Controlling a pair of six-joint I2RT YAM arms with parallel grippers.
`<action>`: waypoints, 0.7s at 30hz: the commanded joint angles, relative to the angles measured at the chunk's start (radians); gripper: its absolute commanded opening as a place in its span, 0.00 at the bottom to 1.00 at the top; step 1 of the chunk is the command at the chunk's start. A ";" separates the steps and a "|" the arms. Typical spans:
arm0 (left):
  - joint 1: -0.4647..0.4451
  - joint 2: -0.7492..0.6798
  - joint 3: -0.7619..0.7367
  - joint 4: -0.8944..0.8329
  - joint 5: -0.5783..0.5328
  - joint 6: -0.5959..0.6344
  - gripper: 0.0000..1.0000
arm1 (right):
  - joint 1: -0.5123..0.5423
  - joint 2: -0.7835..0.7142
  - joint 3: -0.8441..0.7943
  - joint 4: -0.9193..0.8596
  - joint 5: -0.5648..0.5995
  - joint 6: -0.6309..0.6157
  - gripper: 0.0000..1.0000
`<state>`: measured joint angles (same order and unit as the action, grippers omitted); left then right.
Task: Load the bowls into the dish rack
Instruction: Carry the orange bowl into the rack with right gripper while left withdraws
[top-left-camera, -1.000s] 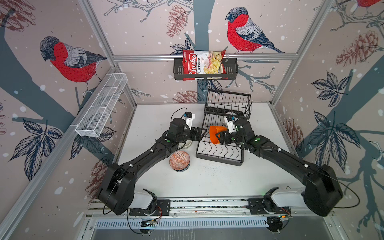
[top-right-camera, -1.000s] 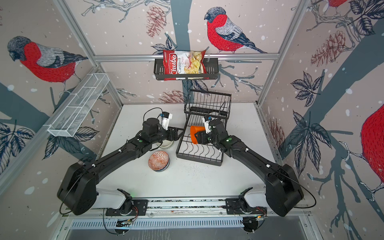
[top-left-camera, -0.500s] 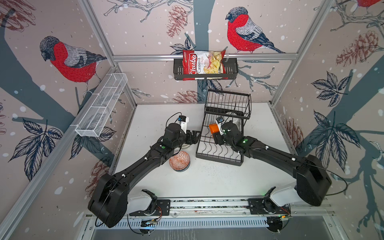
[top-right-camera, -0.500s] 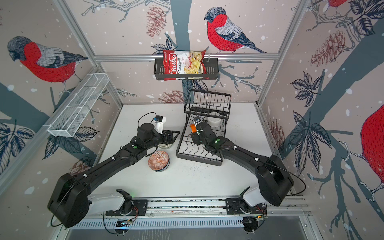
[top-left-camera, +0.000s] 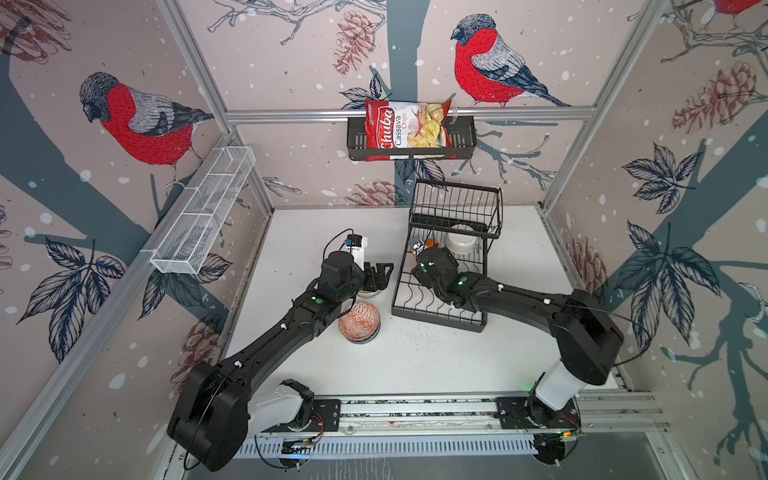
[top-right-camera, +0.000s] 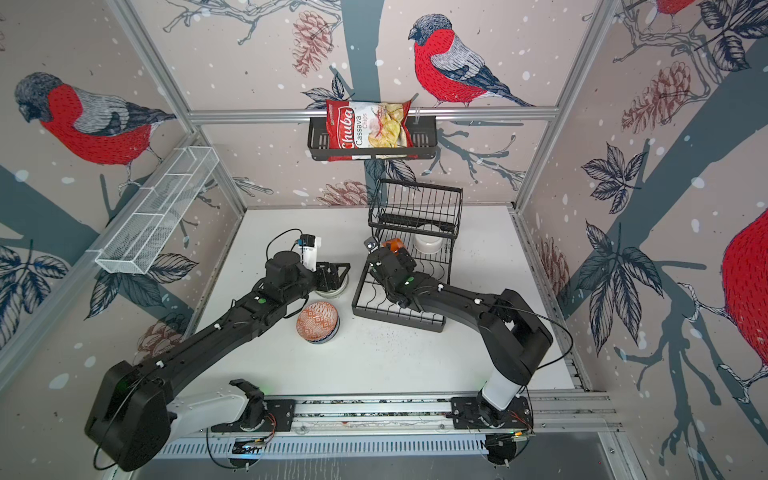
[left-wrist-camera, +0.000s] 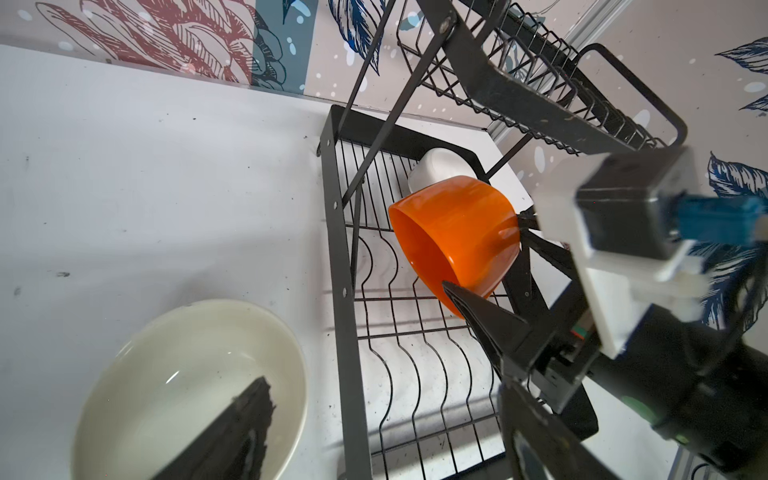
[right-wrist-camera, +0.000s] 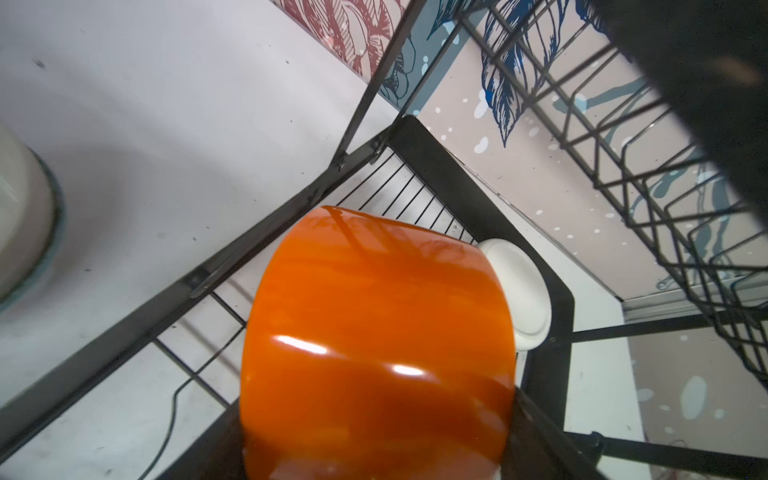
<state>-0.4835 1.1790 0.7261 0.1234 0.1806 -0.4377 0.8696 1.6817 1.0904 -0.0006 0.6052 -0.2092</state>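
- The dish rack (top-left-camera: 437, 320) stands on the table (top-left-camera: 415, 365). On its flat tray, under the raised basket tier, a white bowl (top-left-camera: 460, 246) rests tipped over at the rack's back, its foot showing.
- The orange bowl (right-wrist-camera: 374, 353) hangs tipped on its side over the same tray, just beside the white bowl. Whether it touches the wires I cannot tell.
- The right tool (left-wrist-camera: 482, 253) grips the orange bowl, jaws spread wide across its outside.
- The rack's slanted struts and the tier overhead crowd the orange bowl closely.
- Just left of the rack, a cream bowl (left-wrist-camera: 187, 374) sits upright on the table. The left tool (top-left-camera: 380, 276) hangs over it, jaws wide apart, holding nothing.
- Before the rack's front left corner sits a patterned orange-red bowl (top-left-camera: 359, 325), a dark rim showing beneath it.
- On the wall behind the rack, a black basket (top-left-camera: 465, 141) holds a chips bag (top-left-camera: 405, 129).
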 joint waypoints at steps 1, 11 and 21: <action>0.011 -0.012 -0.009 0.012 -0.003 0.006 0.85 | 0.003 0.031 0.019 0.071 0.102 -0.073 0.76; 0.034 -0.023 -0.026 0.021 0.011 0.004 0.85 | -0.004 0.116 0.040 0.181 0.174 -0.201 0.76; 0.052 -0.036 -0.036 0.018 0.019 0.008 0.85 | -0.029 0.189 0.067 0.283 0.217 -0.329 0.78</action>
<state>-0.4358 1.1503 0.6933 0.1242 0.1890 -0.4377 0.8433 1.8606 1.1473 0.1940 0.7807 -0.4843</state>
